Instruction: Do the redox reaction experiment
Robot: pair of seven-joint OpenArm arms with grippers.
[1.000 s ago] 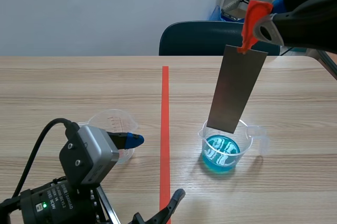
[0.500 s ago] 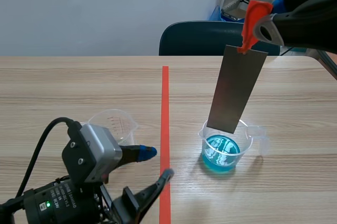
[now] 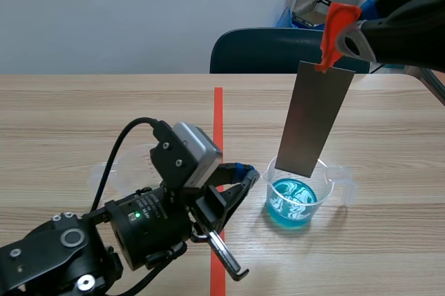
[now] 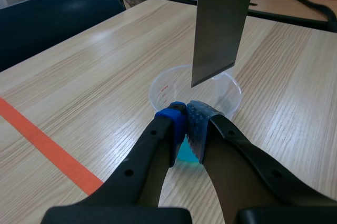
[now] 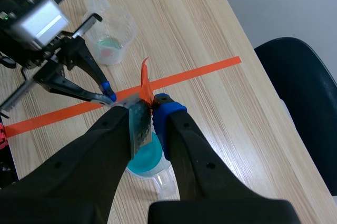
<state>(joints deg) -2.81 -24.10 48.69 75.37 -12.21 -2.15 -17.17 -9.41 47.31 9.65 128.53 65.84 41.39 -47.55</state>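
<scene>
While my right fingers [image 5: 171,116] pinch the orange clip at its top, the metal plate [image 3: 313,119] hangs over the beaker [image 3: 268,188] of blue liquid, right of the tape line [image 3: 218,122] on the bench [image 3: 104,108]. Meanwhile my left fingers [image 4: 171,121] are clenched on nothing, just left of the beaker.

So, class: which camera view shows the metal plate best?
The scene view: the whole metal plate shows, hanging from the orange clip. The left wrist view shows only its lower part; the right wrist view shows hardly any of it.
</scene>
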